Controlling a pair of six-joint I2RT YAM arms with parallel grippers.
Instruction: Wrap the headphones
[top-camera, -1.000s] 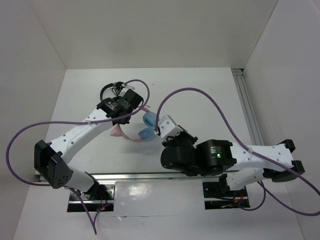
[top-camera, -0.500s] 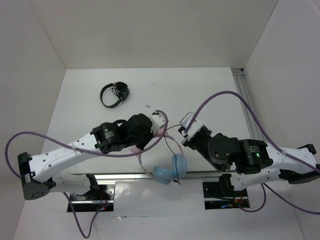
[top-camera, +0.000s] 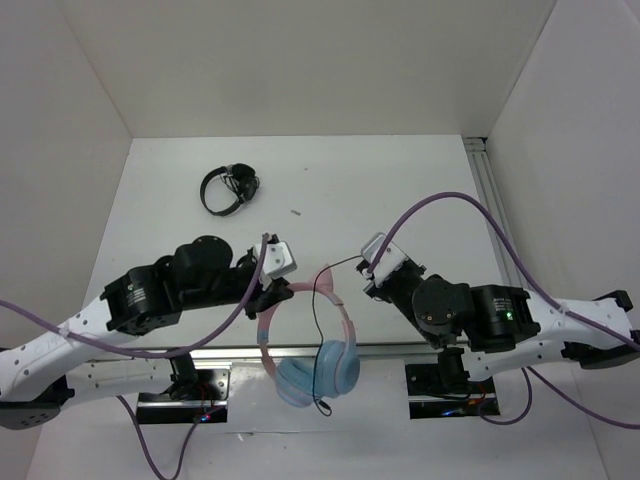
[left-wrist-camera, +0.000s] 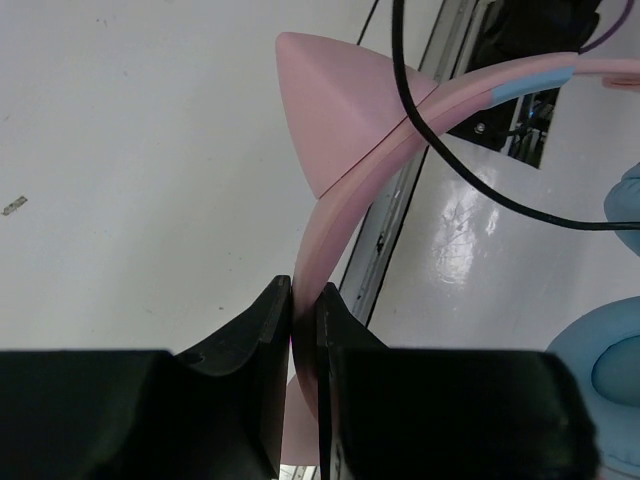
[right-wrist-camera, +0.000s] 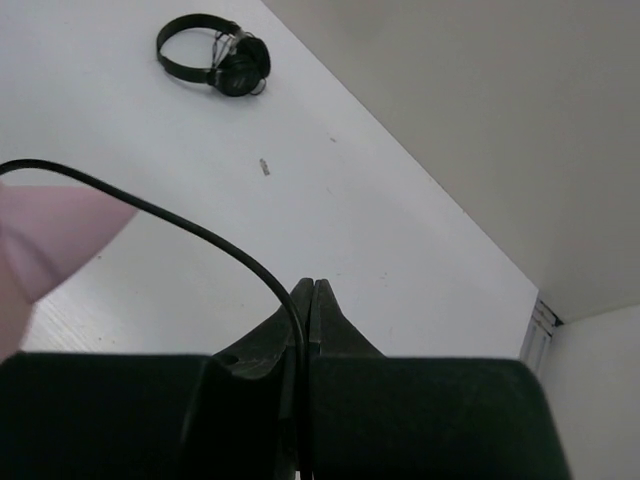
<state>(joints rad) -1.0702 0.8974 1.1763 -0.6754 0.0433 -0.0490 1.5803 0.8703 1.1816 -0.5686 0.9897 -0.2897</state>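
Left claw (left-wrist-camera: 305, 300) is clamped tight on the pink headband (left-wrist-camera: 345, 190), so the headphones (top-camera: 318, 368) hang over the tabletop's (top-camera: 400, 180) near edge, 2 blue cups (top-camera: 338, 366) lowest. Right claw (right-wrist-camera: 306, 292) is pinched shut on the thin black cable (right-wrist-camera: 200, 234).

Left gripper (left-wrist-camera: 303, 300) clamping pink headphones (left-wrist-camera: 345, 195) band, black cable (left-wrist-camera: 450, 170) crossing

This looks like a robotics lab test cell. A bare white table (top-camera: 400, 190) is boxed in by plain white walls (top-camera: 300, 60), with an aluminium rail (top-camera: 495, 215) along one side. A left arm (top-camera: 160, 290) and right arm (top-camera: 470, 315) stand on metal plates (top-camera: 425, 395), trailing purple cables (top-camera: 455, 197).
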